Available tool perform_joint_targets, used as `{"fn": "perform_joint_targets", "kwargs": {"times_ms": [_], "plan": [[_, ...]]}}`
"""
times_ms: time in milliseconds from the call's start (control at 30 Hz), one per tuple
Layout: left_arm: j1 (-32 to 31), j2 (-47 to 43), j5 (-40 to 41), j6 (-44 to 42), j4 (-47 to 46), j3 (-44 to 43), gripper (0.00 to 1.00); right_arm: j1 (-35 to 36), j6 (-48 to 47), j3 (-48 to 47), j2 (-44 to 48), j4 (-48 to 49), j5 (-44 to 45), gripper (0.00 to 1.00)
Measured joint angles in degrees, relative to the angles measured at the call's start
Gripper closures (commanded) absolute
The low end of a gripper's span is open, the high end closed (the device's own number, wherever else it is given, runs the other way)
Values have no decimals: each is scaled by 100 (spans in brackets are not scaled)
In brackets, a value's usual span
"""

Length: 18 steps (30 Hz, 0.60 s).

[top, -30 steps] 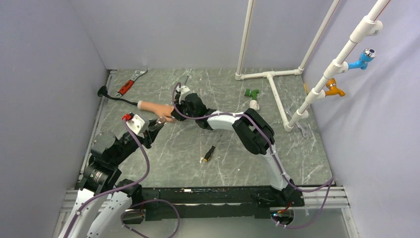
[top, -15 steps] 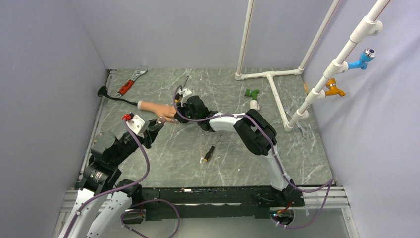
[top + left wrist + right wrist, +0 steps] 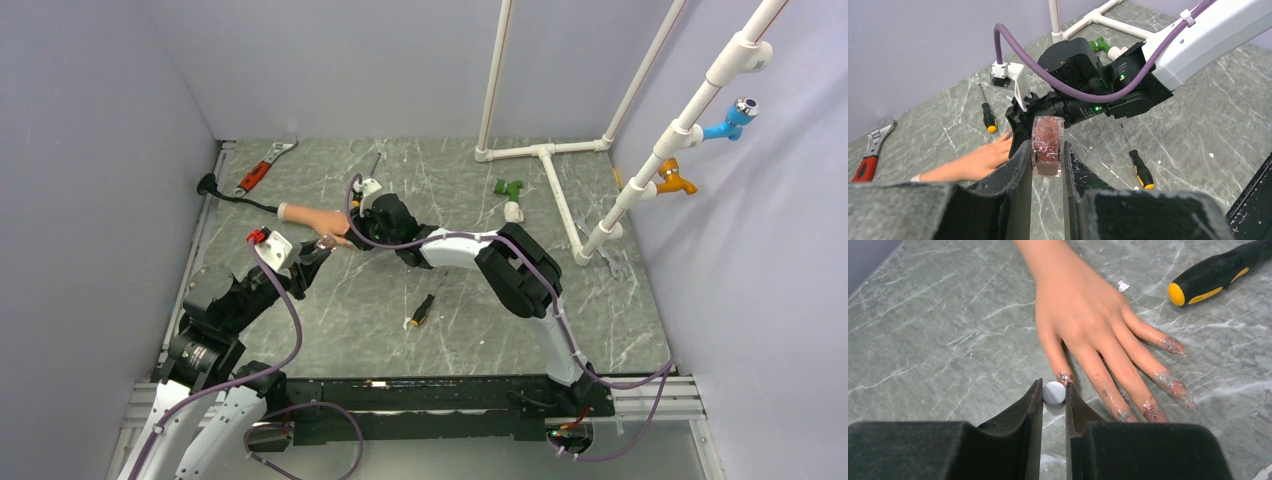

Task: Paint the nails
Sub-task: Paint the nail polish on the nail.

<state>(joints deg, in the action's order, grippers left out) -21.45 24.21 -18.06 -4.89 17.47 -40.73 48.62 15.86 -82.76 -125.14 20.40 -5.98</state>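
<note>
The flesh-coloured mannequin hand lies flat at the left back of the table, fingers pointing right. In the right wrist view the hand has glittery red nails on several fingers. My right gripper is shut on a small round white brush cap, right beside the nearest fingertip's nail. My left gripper is shut on a clear bottle of red glitter polish, held upright just in front of the hand. The brush tip is hidden.
A black-and-yellow screwdriver lies mid-table, another lies beyond the hand. A red-handled wrench, a black cable plug, a green fitting and a white pipe frame stand at the back.
My right arm has shifted slightly left towards the hand's fingertips. The left arm and its bottle have not moved.
</note>
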Motion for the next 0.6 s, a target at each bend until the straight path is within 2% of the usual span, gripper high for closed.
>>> {"fn": "perform_joint_targets", "kwargs": {"times_ms": [600], "plan": [[0,0,4,0,2,0,100,13,-94,-651,-98,-103,11,100]]}}
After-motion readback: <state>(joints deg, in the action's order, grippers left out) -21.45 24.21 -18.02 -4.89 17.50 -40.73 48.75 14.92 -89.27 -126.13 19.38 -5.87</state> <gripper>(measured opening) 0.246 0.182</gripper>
